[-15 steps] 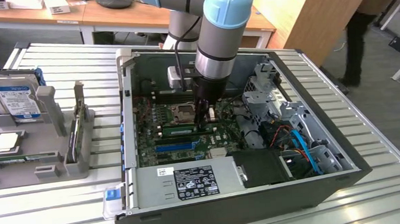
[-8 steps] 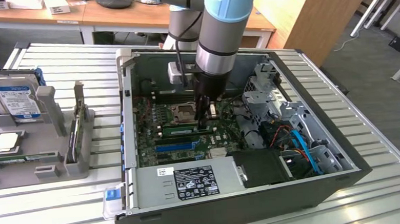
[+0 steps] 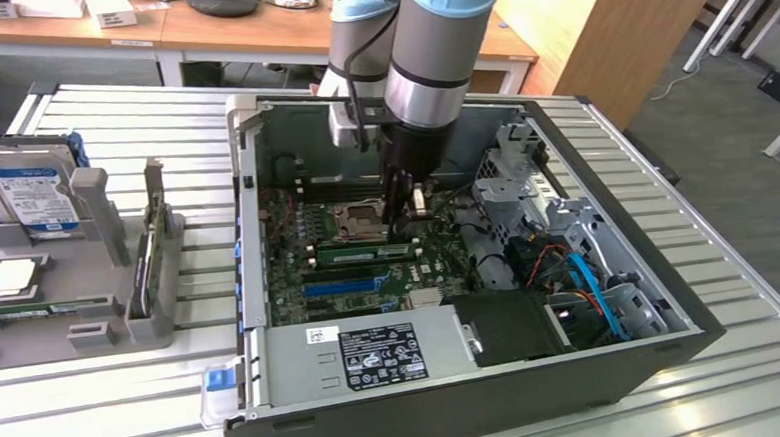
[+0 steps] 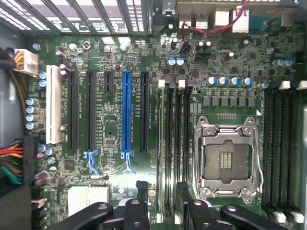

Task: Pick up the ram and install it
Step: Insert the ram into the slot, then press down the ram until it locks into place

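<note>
While the black pincer (image 4: pixel 160 191) gapes open, the long, thin green ram (image 3: pixel 363 252) stands edgewise among black slots (image 4: pixel 178 139).

A long, thin green circuit-board ram stick (image 3: pixel 363 252) with a white label on its face stands upright on its long edge in a memory slot, mid-motherboard, just beside the processor socket.
</note>
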Motion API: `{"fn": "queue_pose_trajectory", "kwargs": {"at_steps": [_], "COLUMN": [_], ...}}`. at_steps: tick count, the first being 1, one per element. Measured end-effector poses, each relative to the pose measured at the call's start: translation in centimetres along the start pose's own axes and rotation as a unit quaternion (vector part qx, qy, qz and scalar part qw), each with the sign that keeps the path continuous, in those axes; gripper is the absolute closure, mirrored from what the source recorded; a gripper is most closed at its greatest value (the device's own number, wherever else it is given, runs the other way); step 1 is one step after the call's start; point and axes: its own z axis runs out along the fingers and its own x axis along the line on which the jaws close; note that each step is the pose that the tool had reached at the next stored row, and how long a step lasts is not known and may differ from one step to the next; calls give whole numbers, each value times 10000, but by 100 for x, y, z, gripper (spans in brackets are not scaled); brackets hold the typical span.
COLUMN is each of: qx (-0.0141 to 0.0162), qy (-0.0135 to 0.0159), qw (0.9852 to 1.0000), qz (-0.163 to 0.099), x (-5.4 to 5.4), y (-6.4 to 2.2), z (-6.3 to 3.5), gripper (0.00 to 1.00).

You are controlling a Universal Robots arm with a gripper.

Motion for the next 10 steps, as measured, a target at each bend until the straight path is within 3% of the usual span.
{"fn": "queue_pose_trajectory", "kwargs": {"at_steps": [6,10], "qx": [0,0], "qy": [1,0], "qw": [10000,10000], "qz": [0,0], "x": [0,-1], "y": [-1,-1], "z": [-121,-123], "gripper": [63,63]}}
